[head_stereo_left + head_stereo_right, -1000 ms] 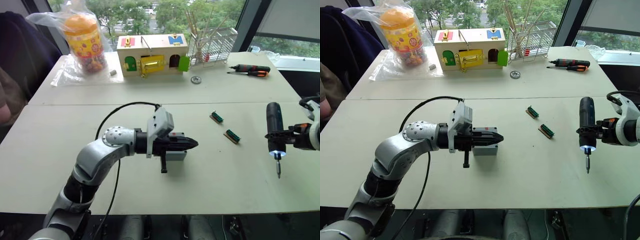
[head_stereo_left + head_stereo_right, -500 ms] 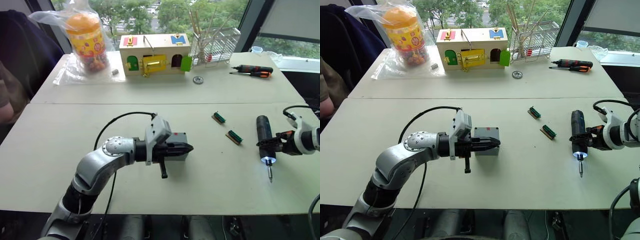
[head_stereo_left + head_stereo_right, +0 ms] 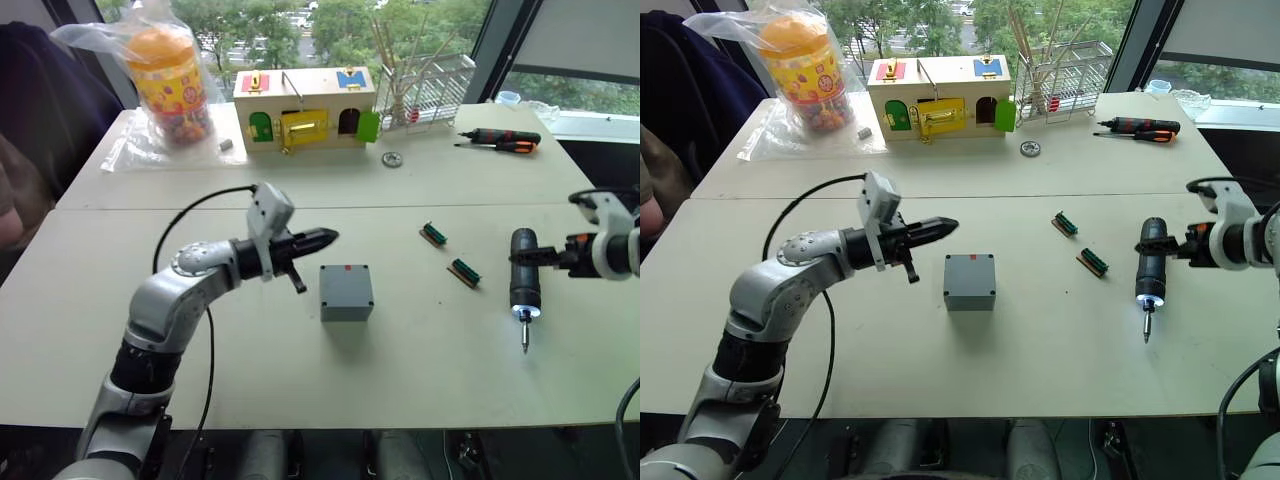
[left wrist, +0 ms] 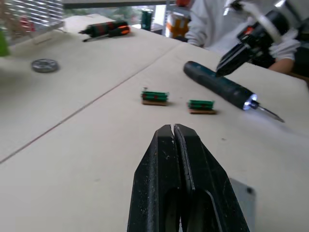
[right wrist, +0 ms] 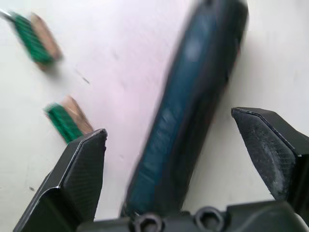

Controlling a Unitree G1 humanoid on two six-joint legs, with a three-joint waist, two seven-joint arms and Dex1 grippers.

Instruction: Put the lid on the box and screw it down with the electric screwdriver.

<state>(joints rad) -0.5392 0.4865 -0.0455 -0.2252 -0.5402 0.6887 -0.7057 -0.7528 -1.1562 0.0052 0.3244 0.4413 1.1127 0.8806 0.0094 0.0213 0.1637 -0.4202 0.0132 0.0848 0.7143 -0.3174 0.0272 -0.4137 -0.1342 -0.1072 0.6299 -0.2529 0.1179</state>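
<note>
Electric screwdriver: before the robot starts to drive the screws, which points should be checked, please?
1. Electric screwdriver gripped: not ok, it sits between the spread fingers of the right gripper, untouched.
2. Tip light on: ok.
3. Box closed and ready for screws: cannot tell.
4. Left gripper apart from the box: ok, shut and off to one side.
5. Way to the box free: not ok, two green parts lie between.
</note>
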